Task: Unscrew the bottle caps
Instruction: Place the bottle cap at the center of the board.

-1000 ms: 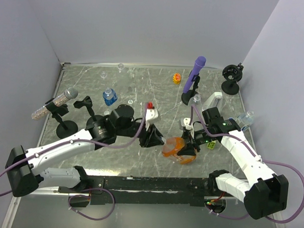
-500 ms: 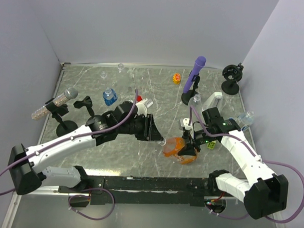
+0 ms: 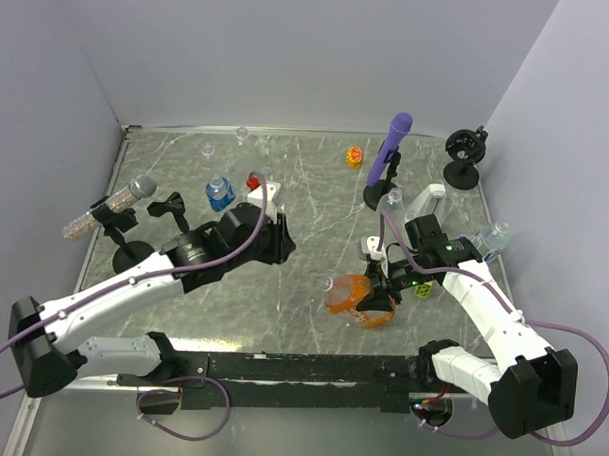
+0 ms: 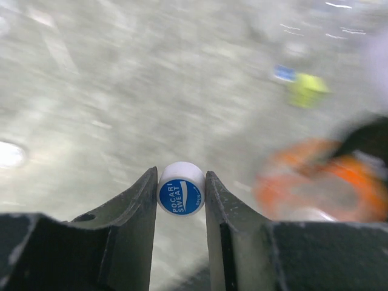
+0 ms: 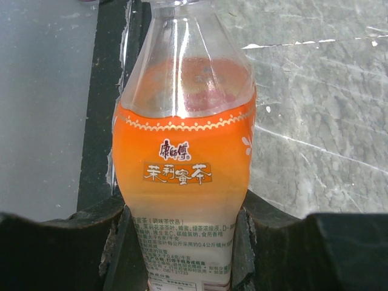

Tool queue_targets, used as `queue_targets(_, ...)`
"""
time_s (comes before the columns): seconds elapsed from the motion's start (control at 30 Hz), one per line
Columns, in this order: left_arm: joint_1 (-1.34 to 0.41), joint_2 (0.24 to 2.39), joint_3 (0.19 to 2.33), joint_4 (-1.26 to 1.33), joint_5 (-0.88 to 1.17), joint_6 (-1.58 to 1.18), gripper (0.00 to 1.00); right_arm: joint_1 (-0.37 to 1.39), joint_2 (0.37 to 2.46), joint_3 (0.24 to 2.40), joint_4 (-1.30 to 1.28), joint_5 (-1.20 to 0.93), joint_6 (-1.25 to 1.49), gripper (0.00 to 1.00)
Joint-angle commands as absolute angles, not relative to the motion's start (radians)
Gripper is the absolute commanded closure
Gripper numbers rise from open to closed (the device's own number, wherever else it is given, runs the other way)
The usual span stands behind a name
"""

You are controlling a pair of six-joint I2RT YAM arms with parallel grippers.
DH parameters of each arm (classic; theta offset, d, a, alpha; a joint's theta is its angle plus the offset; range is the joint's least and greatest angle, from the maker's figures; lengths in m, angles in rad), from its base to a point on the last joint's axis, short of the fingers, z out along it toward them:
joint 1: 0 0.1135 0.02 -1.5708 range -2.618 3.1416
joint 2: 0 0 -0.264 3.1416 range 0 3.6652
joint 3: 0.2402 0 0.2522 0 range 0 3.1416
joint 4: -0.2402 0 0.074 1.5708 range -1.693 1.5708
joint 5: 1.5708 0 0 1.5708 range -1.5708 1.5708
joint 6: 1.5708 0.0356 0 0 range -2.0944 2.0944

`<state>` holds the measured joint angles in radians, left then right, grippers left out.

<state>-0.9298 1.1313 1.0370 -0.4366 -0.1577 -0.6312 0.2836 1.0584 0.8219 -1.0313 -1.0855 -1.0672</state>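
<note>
**A:** Where is the cap?

**B:** 1 small round white plastic screw cap (image 4: 180,189) with a blue printed top is pinched between the 2 black fingers of the left gripper (image 4: 180,195). It is on no bottle and is held over the grey marbled table (image 3: 316,183), left of centre in the overhead view.

**A:** And the bottle?

**B:** The squarish transparent bottle of orange drink (image 5: 182,151) is held tilted above the front right of the table, with its neck toward the left arm. The right gripper (image 5: 182,239) is clenched on its labelled lower body, 1 finger on each flank. Its mouth is cut off in the wrist view and too small to read from overhead.

**A:** How many bottles altogether?

**B:** I count 4:
- the orange one;
- 1 small clear bottle with a blue label (image 3: 221,193) and a blue top, upright at mid-left;
- 1 plain clear bottle (image 3: 390,203) just beside the base of the purple stick's stand;
- 1 more clear bottle at the right wall (image 3: 494,237).

**A:** Any loose caps?

**B:** 1 orange-yellow cap (image 3: 354,157) lies at the far side, well apart from the bottles.

**A:** What else is there?

**B:** There are 2 microphone-like props on black stands: 1 purple stick (image 3: 393,141) at far right and 1 silver-headed microphone (image 3: 110,206) at left. 1 yellow-green block (image 3: 419,288) lies just beside the right gripper.
</note>
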Motion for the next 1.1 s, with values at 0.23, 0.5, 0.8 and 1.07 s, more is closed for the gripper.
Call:
queue_targets(0.23,-0.723,1.554,1.215,-0.357,-0.365,-0.284,0.96,0.287,1.042,0.836,-1.005,-1.112,-1.088,0.80)
queue_targets(0.5,-0.643,1.813,1.295,-0.342,-0.322,-0.291,0.89,0.288,1.034,0.834,-1.002,-1.108,-1.085,0.80)
queue_targets(0.8,-0.627,1.916,1.384,-0.382,-0.298,-0.307,0.47,0.288,1.042,0.834,-0.999,-1.097,-1.081,0.80)
queue_targets(1.07,-0.626,1.705,1.428,-0.434,-0.093,-0.353,0.14,0.288,1.049,0.835,-0.999,-1.097,-1.083,0.80)
